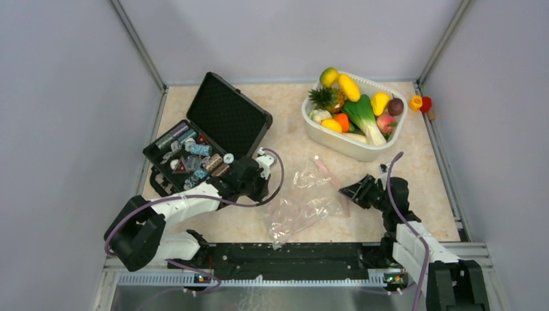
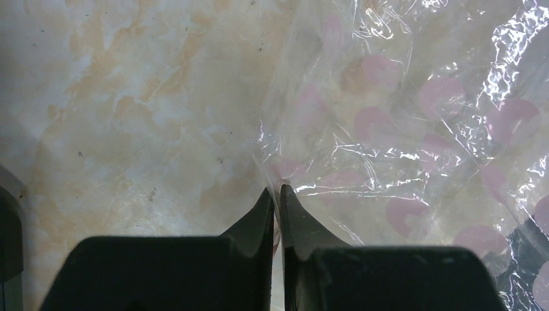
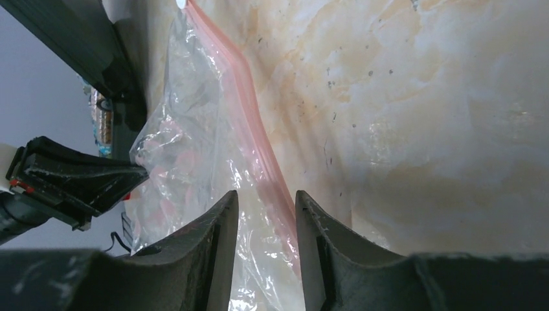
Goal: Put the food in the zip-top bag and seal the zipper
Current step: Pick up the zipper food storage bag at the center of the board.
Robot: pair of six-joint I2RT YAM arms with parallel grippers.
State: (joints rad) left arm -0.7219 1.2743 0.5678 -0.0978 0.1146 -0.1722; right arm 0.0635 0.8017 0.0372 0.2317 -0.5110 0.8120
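The zip-top bag [image 1: 304, 199] lies crumpled and see-through on the table between my arms, with no food in it. Its pink zipper [image 1: 322, 163] runs along the right edge. My left gripper [image 1: 263, 188] is shut on the bag's left edge; in the left wrist view the film [image 2: 401, 129] is pinched between the closed fingertips [image 2: 277, 194]. My right gripper [image 1: 347, 191] is open, its fingers straddling the zipper [image 3: 241, 97] at the bag's near right end [image 3: 265, 201]. The food [image 1: 353, 103] sits piled in the white tub at the back right.
The white tub [image 1: 336, 144] stands behind the right arm. An orange and a red toy [image 1: 420, 102] lie beside it at the right wall. An open black case [image 1: 207, 133] of small items sits at the back left, just behind my left arm.
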